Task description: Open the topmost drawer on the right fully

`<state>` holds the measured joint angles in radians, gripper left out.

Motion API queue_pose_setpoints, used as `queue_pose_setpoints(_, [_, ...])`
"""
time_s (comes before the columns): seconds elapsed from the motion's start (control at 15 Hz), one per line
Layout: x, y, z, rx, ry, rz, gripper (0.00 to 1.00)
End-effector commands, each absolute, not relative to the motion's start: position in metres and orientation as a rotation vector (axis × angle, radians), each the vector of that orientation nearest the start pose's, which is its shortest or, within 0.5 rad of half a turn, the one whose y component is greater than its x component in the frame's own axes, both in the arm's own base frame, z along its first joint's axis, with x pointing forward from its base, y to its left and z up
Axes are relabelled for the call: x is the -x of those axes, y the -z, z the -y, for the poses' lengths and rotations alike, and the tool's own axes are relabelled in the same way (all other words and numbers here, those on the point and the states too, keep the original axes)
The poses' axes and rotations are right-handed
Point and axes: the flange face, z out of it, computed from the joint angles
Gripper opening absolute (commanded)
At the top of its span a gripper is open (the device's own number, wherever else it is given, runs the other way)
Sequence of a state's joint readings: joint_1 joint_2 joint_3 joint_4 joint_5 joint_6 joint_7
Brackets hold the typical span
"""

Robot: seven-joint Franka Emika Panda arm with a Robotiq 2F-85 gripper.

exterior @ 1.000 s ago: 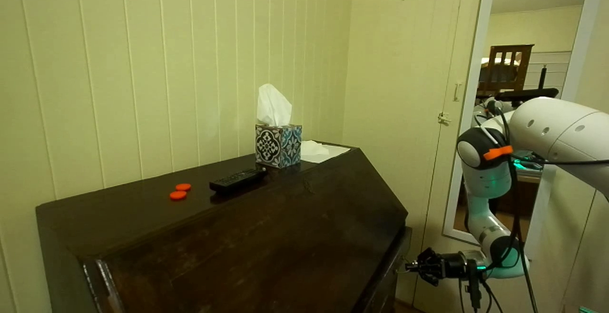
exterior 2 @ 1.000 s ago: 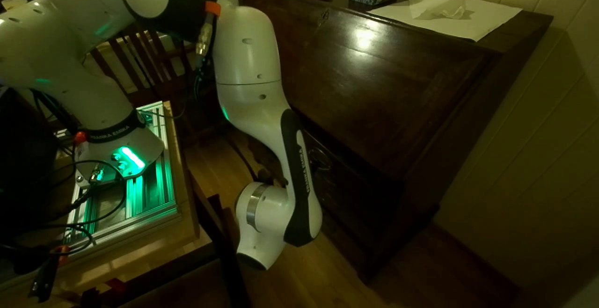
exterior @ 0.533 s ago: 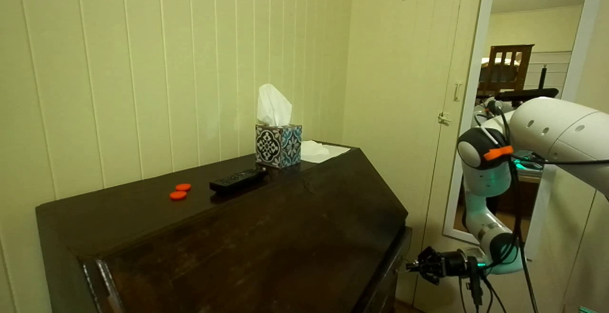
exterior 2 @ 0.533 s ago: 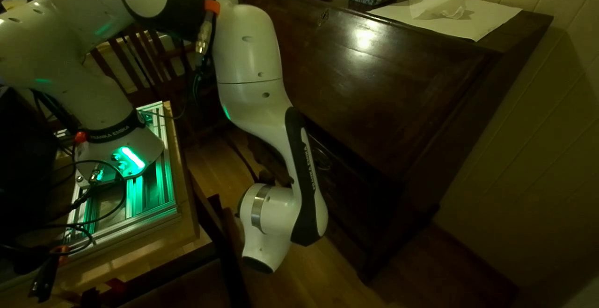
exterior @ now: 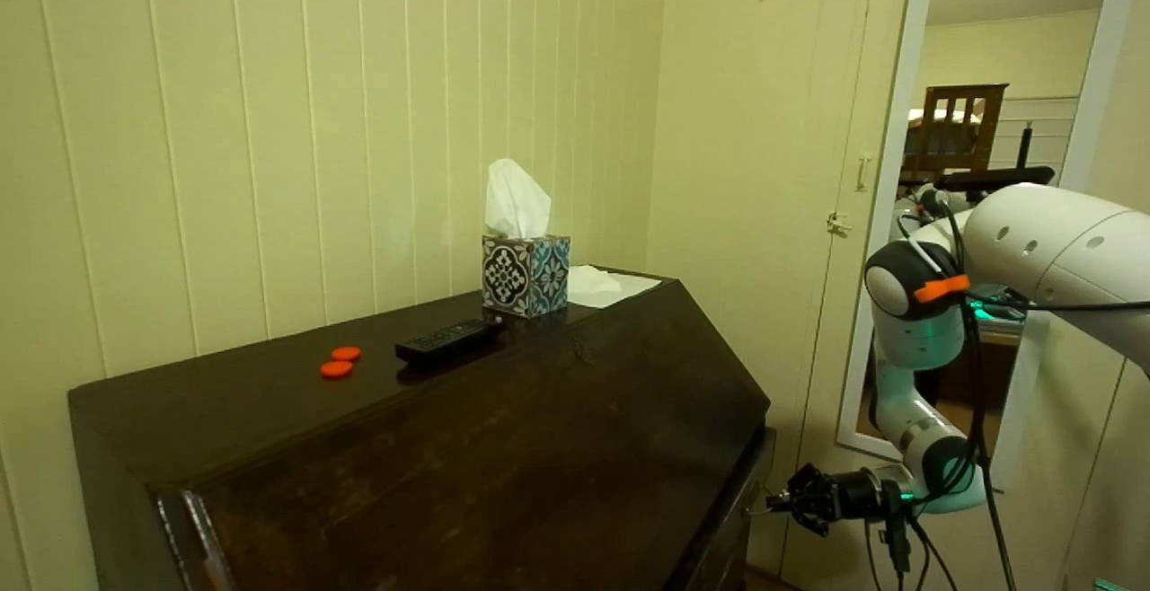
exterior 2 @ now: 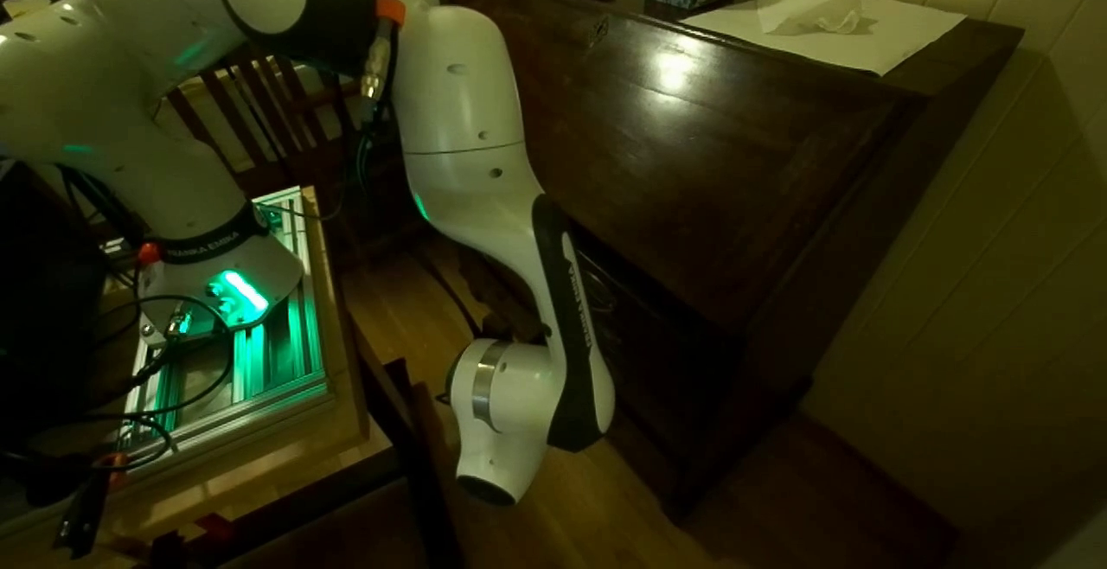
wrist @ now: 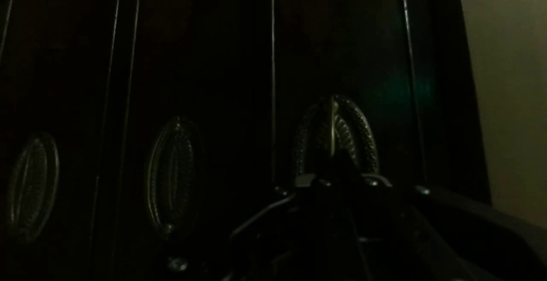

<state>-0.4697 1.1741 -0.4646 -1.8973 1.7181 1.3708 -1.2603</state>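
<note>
The hand (exterior: 776, 503) is pinching the handle (wrist: 333, 131) of the drawer (wrist: 350, 50), which is sitting at the front, under the sloping lid (exterior: 539, 447) of the table (exterior: 225, 407). On top, a remote (exterior: 447, 342), two red discs (exterior: 336, 369), a tissue box (exterior: 506, 277) and some white paper (exterior 2: 904, 37) are resting.

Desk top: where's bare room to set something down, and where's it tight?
In an exterior view, the widest bare patch on the desk top lies between its left end and the red discs; a smaller one, between discs, tissue box and wall. Tight: tissue box, remote and paper sit close together. Below, the gripper crowds the drawer handle.
</note>
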Motion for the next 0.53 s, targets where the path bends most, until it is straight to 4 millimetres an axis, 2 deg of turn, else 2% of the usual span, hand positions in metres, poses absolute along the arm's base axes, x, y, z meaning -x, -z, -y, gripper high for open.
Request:
queue_pose_setpoints(0.0, [-0.345,0.059,0.325,1.61,0.459,-0.807,0.06])
queue_pose_setpoints(0.07, [-0.345,0.059,0.325,1.61,0.459,-0.807,0.02])
queue_pose_setpoints(0.2, [-0.335,0.063,0.328,1.692,0.391,-0.738,0.02])
queue_pose_setpoints(0.47, [-0.311,0.061,0.351,1.747,0.269,-0.679,0.02])
